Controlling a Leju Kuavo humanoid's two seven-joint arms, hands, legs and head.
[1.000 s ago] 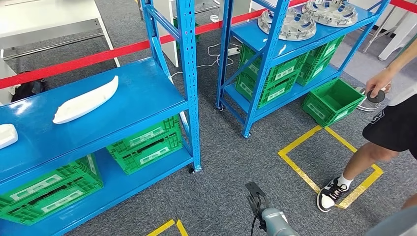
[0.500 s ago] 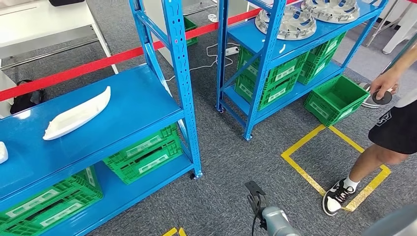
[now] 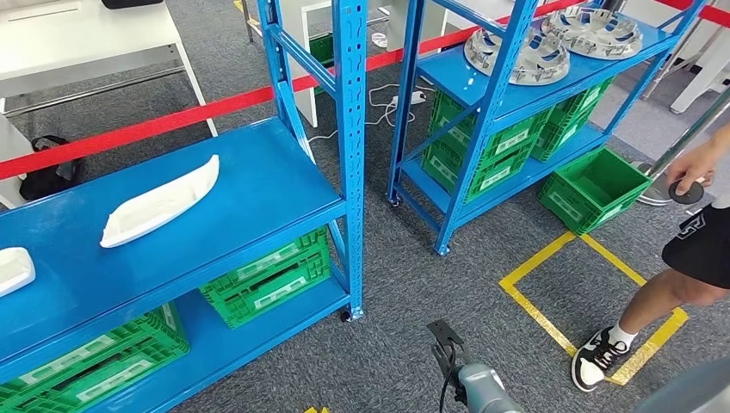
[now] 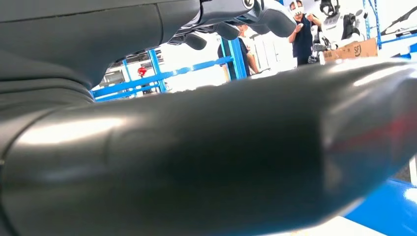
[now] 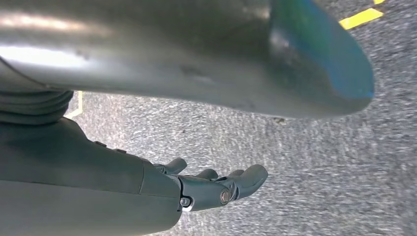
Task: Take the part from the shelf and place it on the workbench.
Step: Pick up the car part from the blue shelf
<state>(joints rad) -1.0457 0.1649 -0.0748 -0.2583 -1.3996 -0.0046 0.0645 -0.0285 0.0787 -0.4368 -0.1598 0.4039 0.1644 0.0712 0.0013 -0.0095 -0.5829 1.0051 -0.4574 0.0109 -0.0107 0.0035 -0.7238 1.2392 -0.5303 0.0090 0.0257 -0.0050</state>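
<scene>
While white part [image 3: 161,200] lies on blue shelf [image 3: 258,172], right hand [image 5: 216,186] hangs empty, fingers loosely apart; left hand [image 4: 236,17] state unclear. Advice: close in squarely before reaching.

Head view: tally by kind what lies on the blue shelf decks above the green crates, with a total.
White parts: 2
Silver wheel covers: 2
Total: 4

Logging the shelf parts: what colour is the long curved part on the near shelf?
White; the long curved part lies on the blue shelf, clearest in the head view.
</scene>
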